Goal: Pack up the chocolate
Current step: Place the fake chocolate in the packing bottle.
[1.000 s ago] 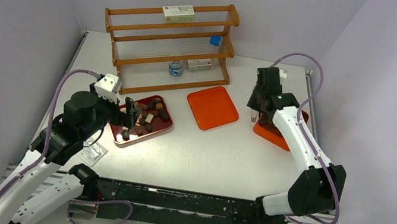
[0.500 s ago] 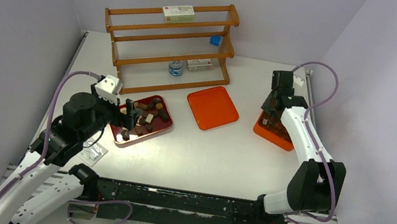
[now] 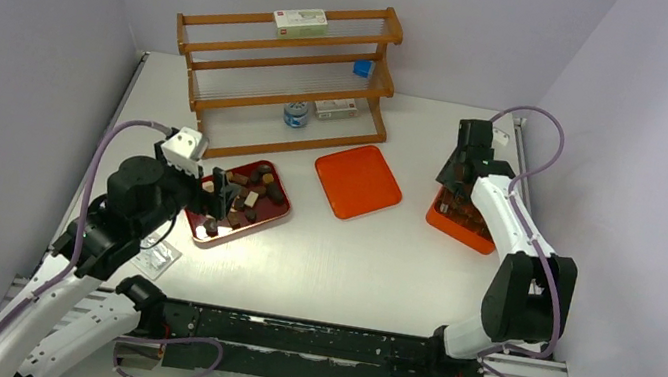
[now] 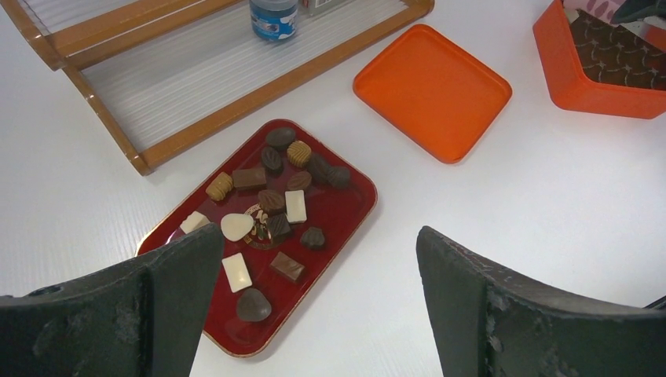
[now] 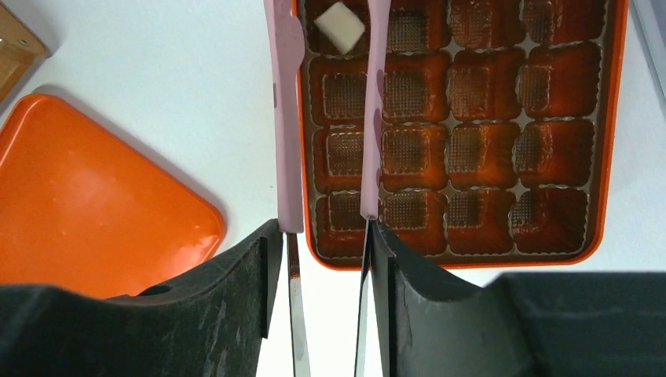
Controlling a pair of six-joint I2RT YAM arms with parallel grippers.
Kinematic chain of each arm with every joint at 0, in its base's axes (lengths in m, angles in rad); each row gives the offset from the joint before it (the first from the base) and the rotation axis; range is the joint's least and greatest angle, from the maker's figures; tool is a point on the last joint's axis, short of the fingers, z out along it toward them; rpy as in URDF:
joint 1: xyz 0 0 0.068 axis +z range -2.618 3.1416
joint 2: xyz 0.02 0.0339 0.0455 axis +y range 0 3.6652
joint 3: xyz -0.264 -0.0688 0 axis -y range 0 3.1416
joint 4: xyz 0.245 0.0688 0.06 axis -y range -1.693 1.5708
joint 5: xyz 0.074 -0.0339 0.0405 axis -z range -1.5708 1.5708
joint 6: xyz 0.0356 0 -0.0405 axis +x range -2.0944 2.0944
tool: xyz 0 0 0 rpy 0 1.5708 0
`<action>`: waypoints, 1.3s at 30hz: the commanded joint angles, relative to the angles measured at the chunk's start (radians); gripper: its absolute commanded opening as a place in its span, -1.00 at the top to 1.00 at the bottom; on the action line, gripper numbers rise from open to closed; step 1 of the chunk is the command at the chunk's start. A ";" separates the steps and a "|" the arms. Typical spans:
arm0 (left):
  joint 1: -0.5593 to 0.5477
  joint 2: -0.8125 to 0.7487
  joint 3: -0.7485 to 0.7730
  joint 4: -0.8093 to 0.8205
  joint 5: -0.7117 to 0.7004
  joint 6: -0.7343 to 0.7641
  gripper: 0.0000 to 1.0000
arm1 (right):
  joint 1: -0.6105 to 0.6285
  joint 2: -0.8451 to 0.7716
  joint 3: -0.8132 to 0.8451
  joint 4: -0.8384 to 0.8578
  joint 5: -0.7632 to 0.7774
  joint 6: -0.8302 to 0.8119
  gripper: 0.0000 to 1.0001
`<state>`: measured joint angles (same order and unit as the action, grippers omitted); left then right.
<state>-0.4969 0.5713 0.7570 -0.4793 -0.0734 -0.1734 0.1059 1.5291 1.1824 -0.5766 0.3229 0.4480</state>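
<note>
The chocolate (image 4: 271,200) is seen on a dark red tray (image 4: 349,204) in the middle of the left wrist view. Many small pieces are spread on it. Some are dark brown, some light brown and some white. The tray is set on the white counter (image 4: 487,220), just below a wooden rack (image 4: 259,98). The left jaws are held wide open above the lower end of the tray, and nothing is gripped by them.

An orange lid (image 4: 432,90) is laid flat on the counter at the upper right of the tray, apart from it. Further right, an orange box (image 5: 609,157) is seen, with rows of little brown cups inside.

The right jaws are closed on pink tongs (image 5: 284,118). The tongs are pointed over the left side of the box. One white piece (image 5: 339,26) is found in a cup in the top row of the box, between the two tong arms. It cannot be told if the piece is touched by the tongs. The other cups in view are seen with nothing in them.
</note>
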 commanded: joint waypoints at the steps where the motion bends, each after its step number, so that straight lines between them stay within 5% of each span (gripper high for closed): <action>1: -0.006 0.021 -0.001 0.031 0.022 0.014 -0.95 | -0.009 0.008 0.014 0.027 0.036 -0.016 0.02; 21: -0.006 -0.010 -0.010 0.036 0.015 0.014 -0.95 | 0.074 -0.153 0.023 -0.043 -0.218 -0.036 0.08; 32: -0.006 -0.015 0.003 0.022 -0.007 0.011 -0.95 | 0.465 -0.260 -0.162 -0.047 -0.217 0.019 0.10; 39: -0.005 -0.054 0.007 0.018 -0.066 0.000 -0.92 | 0.706 -0.264 -0.326 0.120 -0.202 0.081 0.10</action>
<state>-0.4992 0.5407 0.7486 -0.4690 -0.0956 -0.1719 0.7216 1.2747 0.9066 -0.5648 0.1005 0.4831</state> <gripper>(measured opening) 0.974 0.454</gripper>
